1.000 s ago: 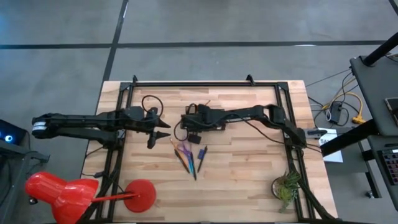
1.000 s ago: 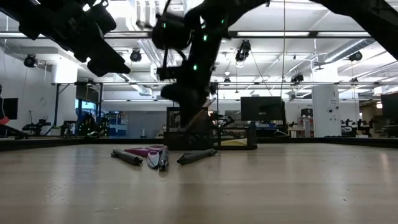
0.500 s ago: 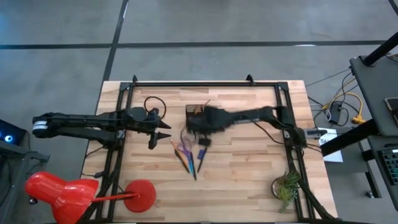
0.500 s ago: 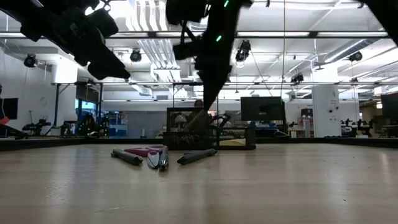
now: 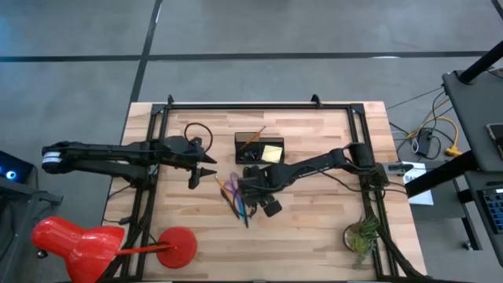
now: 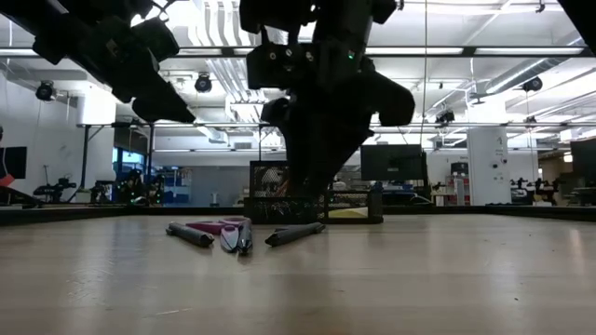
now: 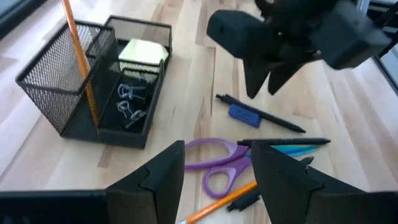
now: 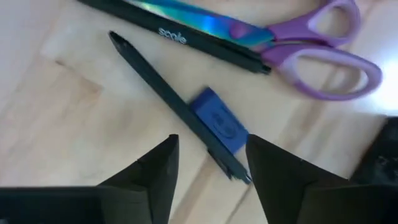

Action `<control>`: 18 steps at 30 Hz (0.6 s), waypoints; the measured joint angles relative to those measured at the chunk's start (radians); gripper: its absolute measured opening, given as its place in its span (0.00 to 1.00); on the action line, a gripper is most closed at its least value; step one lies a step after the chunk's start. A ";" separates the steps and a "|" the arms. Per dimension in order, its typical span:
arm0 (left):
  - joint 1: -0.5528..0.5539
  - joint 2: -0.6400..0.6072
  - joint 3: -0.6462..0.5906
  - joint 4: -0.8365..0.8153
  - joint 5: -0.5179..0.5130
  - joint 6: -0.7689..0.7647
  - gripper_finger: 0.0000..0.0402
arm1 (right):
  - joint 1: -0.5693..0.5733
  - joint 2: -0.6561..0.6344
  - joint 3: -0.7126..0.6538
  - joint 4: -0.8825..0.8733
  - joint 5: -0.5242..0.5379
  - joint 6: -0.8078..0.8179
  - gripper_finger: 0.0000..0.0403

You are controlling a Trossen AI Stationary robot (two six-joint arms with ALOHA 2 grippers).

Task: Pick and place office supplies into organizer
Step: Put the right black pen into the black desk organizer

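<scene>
The black mesh organizer (image 5: 259, 147) (image 7: 93, 81) stands at the table's far middle. Its tall section holds an upright orange pencil (image 7: 78, 56). Its low part holds a yellow sticky-note pad (image 7: 144, 51) and small clips (image 7: 130, 102). Nearer lie purple-handled scissors (image 5: 233, 189) (image 8: 323, 56), black pens, a dark pen beside a blue eraser (image 8: 214, 121) and another orange pencil (image 7: 217, 202). My right gripper (image 5: 253, 189) (image 8: 208, 168) hangs open just above the dark pen, touching nothing. My left gripper (image 5: 206, 167) (image 7: 214, 168) waits open to the left of the pile.
Black frame rails (image 5: 157, 157) run along the table's left, far and right sides. A red lamp-like object (image 5: 78, 244) stands at the near left corner and a small plant (image 5: 361, 236) at the near right. A cable loop (image 5: 192, 130) lies by the left arm.
My right gripper has left the organizer and swung toward the table's near edge and down over the pens, opening on the way. The yellow sticky-note pad now shows in the organizer, where the gripper covered it before.
</scene>
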 joint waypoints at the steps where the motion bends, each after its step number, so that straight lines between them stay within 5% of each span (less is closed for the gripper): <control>1: 0.000 0.000 0.000 0.003 0.000 0.000 0.42 | 0.000 0.002 0.000 0.000 -0.018 -0.003 0.45; 10: 0.000 0.007 0.001 0.005 0.001 0.001 0.42 | 0.024 0.019 -0.007 0.028 -0.178 -0.146 0.43; 18: 0.000 0.014 0.003 0.002 0.002 0.001 0.42 | 0.017 0.022 -0.041 0.132 -0.188 -0.227 0.36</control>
